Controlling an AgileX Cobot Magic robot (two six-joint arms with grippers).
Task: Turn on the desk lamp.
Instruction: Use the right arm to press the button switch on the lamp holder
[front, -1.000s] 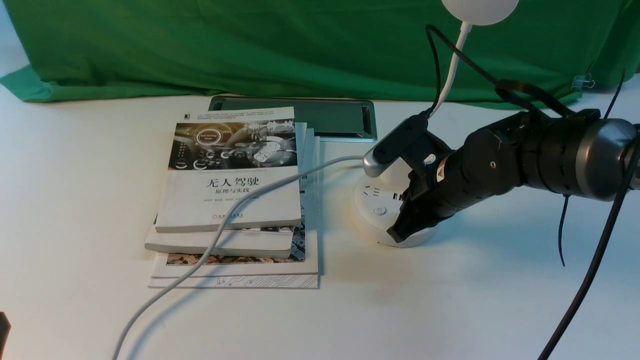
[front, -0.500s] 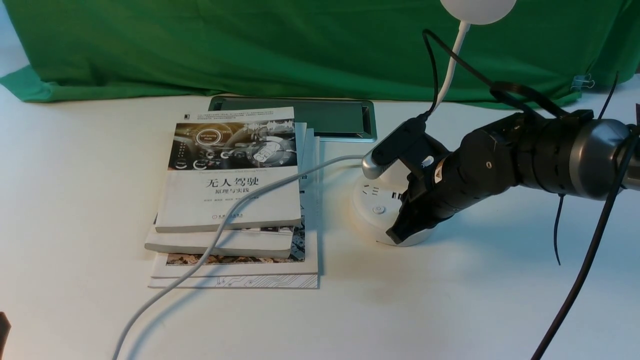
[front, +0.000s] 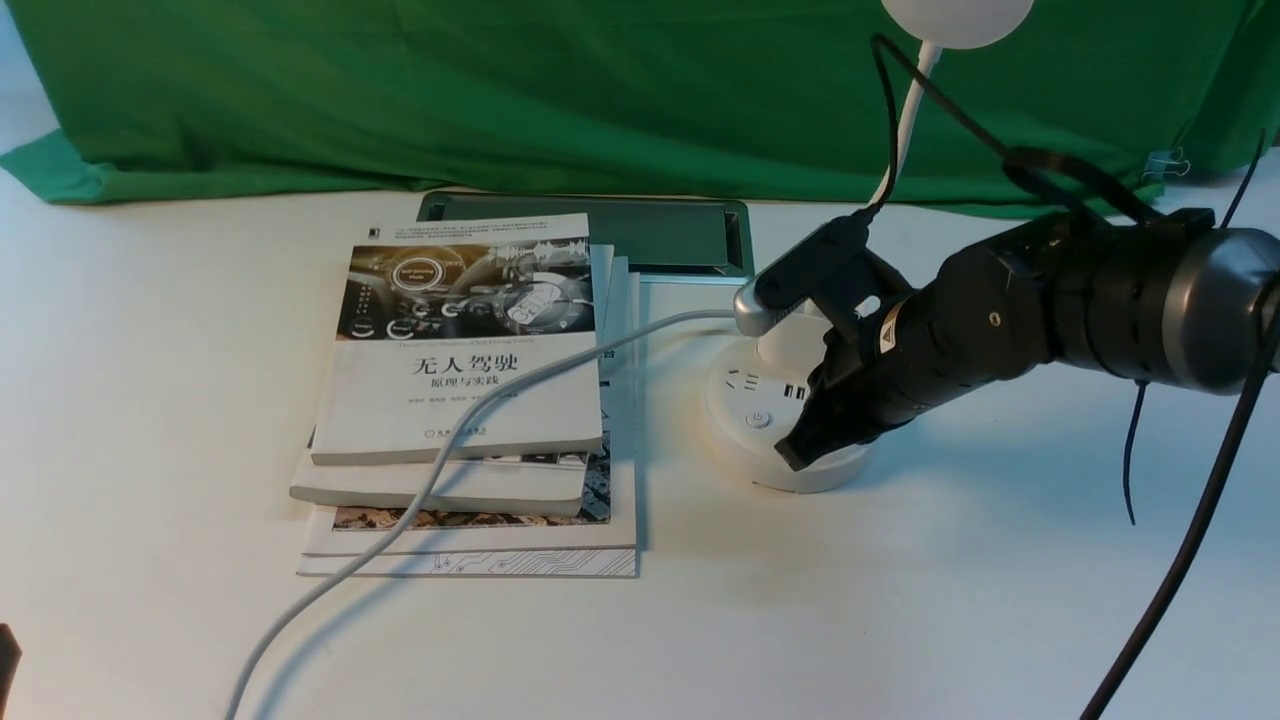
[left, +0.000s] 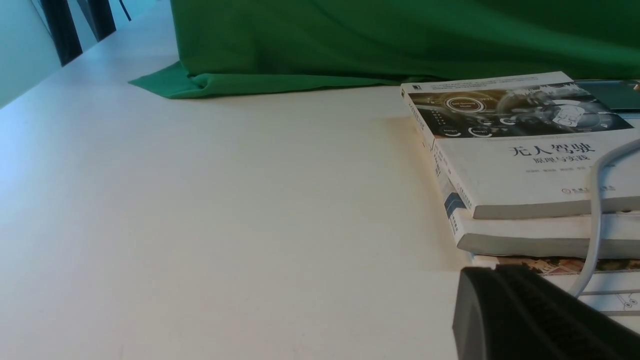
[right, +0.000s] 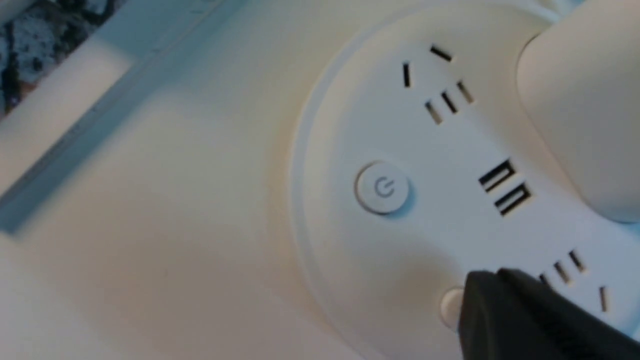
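The white desk lamp stands right of the books: disc head (front: 957, 18) at the top edge, thin neck (front: 905, 120), round puck base (front: 752, 440). The head looks unlit. My right gripper (front: 795, 458) is shut and empty, its tip over the front of the base. In the right wrist view its tip (right: 482, 290) covers most of a second round button (right: 451, 306); the power button (right: 383, 188) is exposed beside it, with USB ports (right: 505, 187) and sockets. My left gripper (left: 480, 280) is shut, low near the table's front left.
A stack of books (front: 465, 400) lies left of the lamp, with the lamp's white cable (front: 420, 480) running across it to the front edge. A metal desk hatch (front: 640, 235) is behind the books. Green cloth (front: 500, 90) covers the back.
My right gripper has risen slightly over the base's front, after dipping lower half a second ago. The lamp head looks unchanged. The left arm is still.
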